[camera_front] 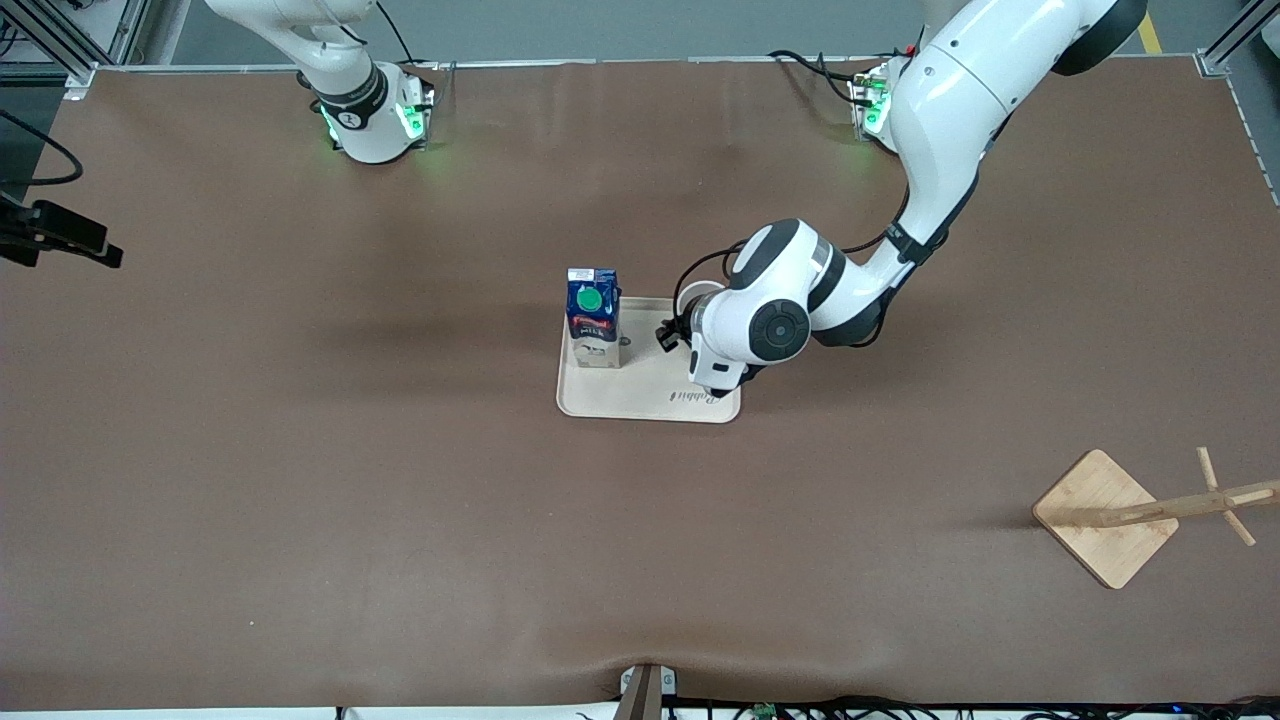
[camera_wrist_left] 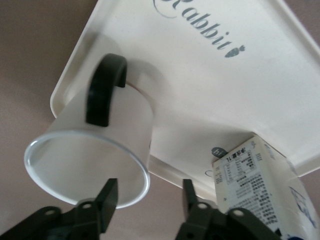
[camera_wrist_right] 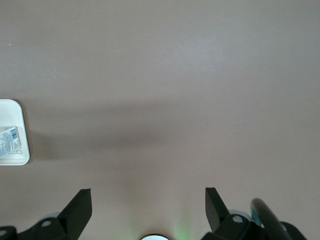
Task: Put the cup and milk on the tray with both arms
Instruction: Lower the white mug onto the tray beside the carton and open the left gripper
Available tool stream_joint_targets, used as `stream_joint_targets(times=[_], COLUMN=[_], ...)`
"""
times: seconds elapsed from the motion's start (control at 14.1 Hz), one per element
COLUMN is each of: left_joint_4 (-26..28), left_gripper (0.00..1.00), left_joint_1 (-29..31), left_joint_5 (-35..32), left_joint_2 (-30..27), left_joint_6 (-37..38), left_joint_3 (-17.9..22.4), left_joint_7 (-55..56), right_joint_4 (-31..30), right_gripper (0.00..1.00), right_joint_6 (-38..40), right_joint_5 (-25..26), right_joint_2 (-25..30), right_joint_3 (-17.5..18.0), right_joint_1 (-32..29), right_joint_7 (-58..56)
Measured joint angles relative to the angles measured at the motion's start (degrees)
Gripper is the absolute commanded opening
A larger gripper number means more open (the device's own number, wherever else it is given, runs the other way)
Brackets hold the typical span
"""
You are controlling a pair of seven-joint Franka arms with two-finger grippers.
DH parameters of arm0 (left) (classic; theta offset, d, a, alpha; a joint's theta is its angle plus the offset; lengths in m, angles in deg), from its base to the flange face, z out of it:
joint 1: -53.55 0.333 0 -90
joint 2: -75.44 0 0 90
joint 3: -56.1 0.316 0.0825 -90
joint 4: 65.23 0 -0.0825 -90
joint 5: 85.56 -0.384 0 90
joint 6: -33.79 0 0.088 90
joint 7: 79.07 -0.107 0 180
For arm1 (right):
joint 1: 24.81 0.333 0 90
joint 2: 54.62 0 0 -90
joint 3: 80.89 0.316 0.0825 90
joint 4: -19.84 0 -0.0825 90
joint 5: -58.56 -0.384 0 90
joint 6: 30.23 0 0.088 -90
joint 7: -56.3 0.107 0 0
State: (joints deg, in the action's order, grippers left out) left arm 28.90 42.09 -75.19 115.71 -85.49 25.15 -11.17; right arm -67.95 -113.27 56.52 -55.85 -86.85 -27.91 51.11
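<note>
The white cup [camera_wrist_left: 127, 117] with its black handle [camera_wrist_left: 105, 90] stands upright on the cream tray [camera_wrist_left: 200, 95], at the corner nearest the left arm's base. My left gripper [camera_wrist_left: 148, 200] is open just above the cup, its fingers astride one side of the rim without gripping it. In the front view the left arm hides most of the cup [camera_front: 697, 293]. The blue milk [camera_front: 593, 320] carton stands upright on the tray [camera_front: 650, 400], at the end toward the right arm. My right gripper [camera_wrist_right: 148, 210] waits open over bare table, holding nothing.
A wooden stand with a diamond-shaped base [camera_front: 1105, 515] sits near the front camera at the left arm's end of the table. The brown table mat [camera_front: 300, 450] spreads all round the tray. A tray corner [camera_wrist_right: 12, 112] shows at the edge of the right wrist view.
</note>
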Motion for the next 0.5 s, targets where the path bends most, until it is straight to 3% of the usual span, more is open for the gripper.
stream_joint_targets(times=[0.14, 0.28, 0.5], left_joint_4=[-3.35, -8.07, -12.94], left_gripper=[1.00, 1.00, 1.00], left_joint_1=[0.11, 0.66, 3.69], left_joint_5=[0.00, -0.59, -8.12], left_joint_2=[-0.13, -1.01, -5.14], left_joint_6=[4.35, 9.88, 15.19], left_joint_3=[0.02, 0.29, 0.67], left_joint_7=[0.00, 0.00, -0.21], right_joint_4=[0.96, 3.51, 4.81], right_gripper=[1.00, 1.00, 1.00], right_joint_6=[-0.10, 0.00, 1.67], right_joint_5=[0.53, 4.26, 5.83], right_joint_2=[-0.01, 0.00, 0.02], right_joint_3=[0.09, 0.71, 1.05], right_joint_1=[-0.67, 0.97, 2.84], right_joint_7=[-0.59, -0.64, -0.26])
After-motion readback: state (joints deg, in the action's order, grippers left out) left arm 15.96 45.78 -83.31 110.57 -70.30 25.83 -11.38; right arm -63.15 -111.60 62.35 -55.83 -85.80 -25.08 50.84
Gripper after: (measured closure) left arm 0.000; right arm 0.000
